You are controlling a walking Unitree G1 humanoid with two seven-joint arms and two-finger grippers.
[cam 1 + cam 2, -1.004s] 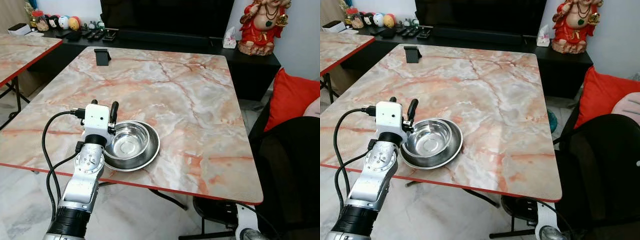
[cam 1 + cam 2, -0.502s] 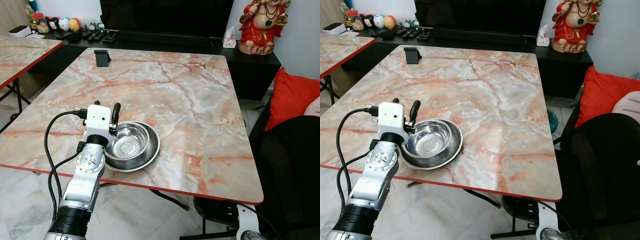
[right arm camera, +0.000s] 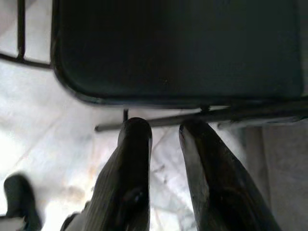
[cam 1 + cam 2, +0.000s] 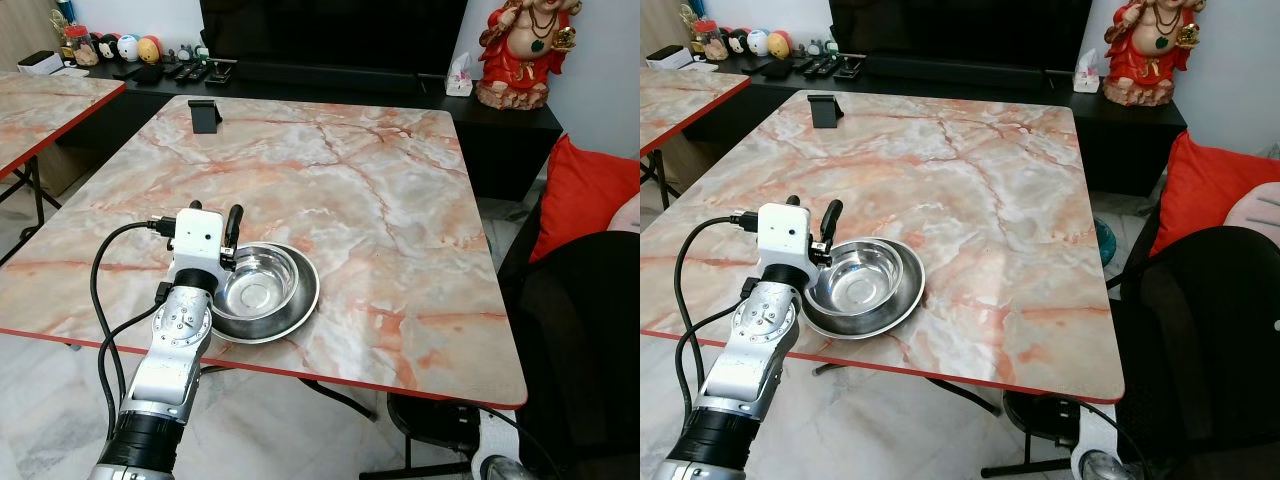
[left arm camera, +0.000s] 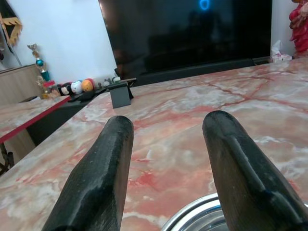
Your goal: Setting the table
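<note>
Left claw (image 5: pixel 168 120) well above the tabletop (image 4: pixel 360 190) at the near left edge, fingers spread wide, gripping nothing. Both fingers well above the steel bowl (image 4: pixel 258 285), pointing level out past it; no contact with the rim. Bowl upright and empty, seated in a wider shallow steel plate (image 4: pixel 305 300) close to the red front edge. Compared with a second ago, hardly any change: bowl and plate in the same spot, claw shifted only a touch and no narrower. So probably either a place setting just put down and let go, or a grasp on the rim not yet made. Farther off, a small black stand (image 4: pixel 205 113) at the far left corner, well apart from the bowl. Right claw (image 3: pixel 166 127) idle, hanging low over the pale floor beside a black chair (image 3: pixel 178 48), fingers narrowly parted and empty.
</note>
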